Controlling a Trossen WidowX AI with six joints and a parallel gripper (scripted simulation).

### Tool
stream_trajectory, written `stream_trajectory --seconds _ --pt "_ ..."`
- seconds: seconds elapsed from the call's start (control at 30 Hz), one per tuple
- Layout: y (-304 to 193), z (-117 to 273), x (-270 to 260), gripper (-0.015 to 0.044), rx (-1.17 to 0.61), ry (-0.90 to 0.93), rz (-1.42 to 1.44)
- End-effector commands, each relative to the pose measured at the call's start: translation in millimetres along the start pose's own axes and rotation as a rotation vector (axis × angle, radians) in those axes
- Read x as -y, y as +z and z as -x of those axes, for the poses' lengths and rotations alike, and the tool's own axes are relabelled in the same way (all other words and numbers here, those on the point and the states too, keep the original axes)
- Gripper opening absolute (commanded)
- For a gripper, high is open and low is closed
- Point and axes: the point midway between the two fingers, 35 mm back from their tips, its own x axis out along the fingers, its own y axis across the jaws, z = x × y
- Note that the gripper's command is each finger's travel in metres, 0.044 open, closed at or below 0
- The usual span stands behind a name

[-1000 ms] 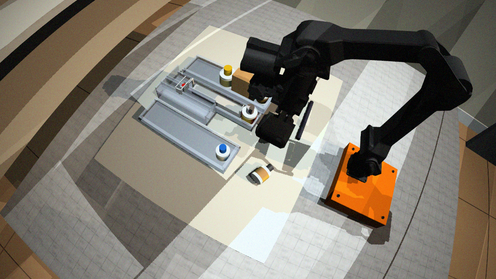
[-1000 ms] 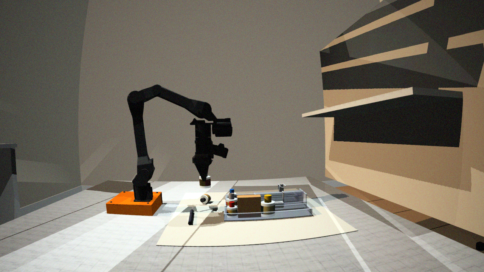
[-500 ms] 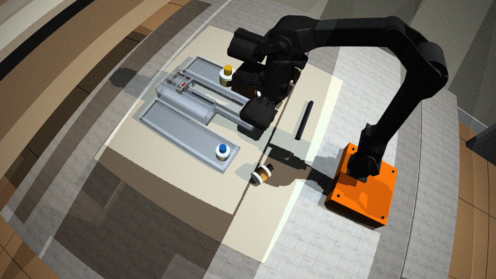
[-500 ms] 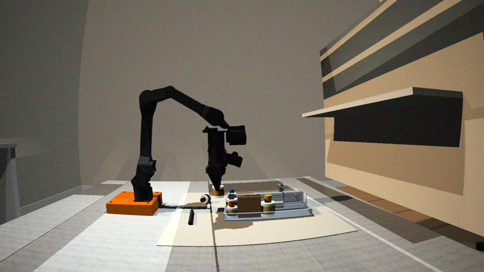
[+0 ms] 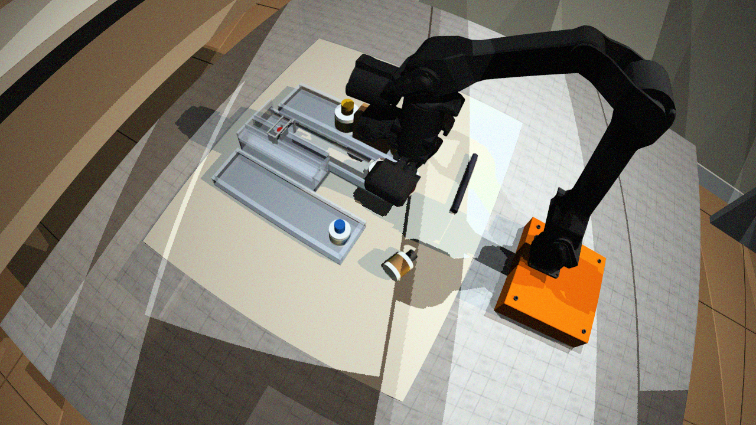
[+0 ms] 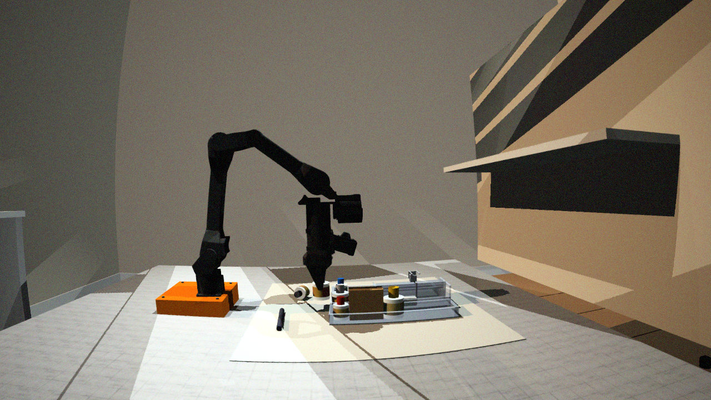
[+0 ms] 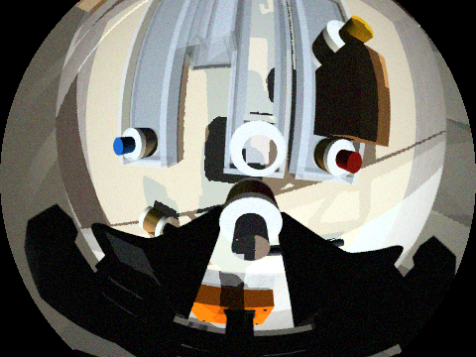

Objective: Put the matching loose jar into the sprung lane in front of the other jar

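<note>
My gripper [image 6: 319,285] [image 7: 250,214] is shut on an upright jar with a brown body, white shoulder and grey-looking cap. This held jar [image 6: 323,292] [image 7: 252,190] hangs just in front of the sprung lane's open end; its exact height is hard to tell. The sprung lane [image 5: 346,175] [image 7: 240,74] is the middle one. The lane jar [image 7: 258,125] [image 6: 340,295] stands near its front end, mostly hidden by the arm in the top view. A pusher bracket [image 5: 281,130] with a red mark is toward the back. The front stop is hard to make out.
A jar [image 5: 397,265] [image 7: 155,221] lies on its side by the held jar. A blue-capped jar [image 5: 339,232] [image 7: 140,143] stands in one side lane. The other holds a yellow-capped jar [image 5: 345,116], a brown box [image 6: 366,303] and a red-capped jar [image 7: 337,156]. A black rod [image 5: 463,183] lies nearby.
</note>
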Motion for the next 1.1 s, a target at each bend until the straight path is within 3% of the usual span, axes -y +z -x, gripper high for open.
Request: stream_trajectory --seconds 0.0,1.07 --pt "2 0 1 0.0000 0.001 -0.003 0.005" --pt "17 0 0 0.0000 0.003 -0.003 0.005"
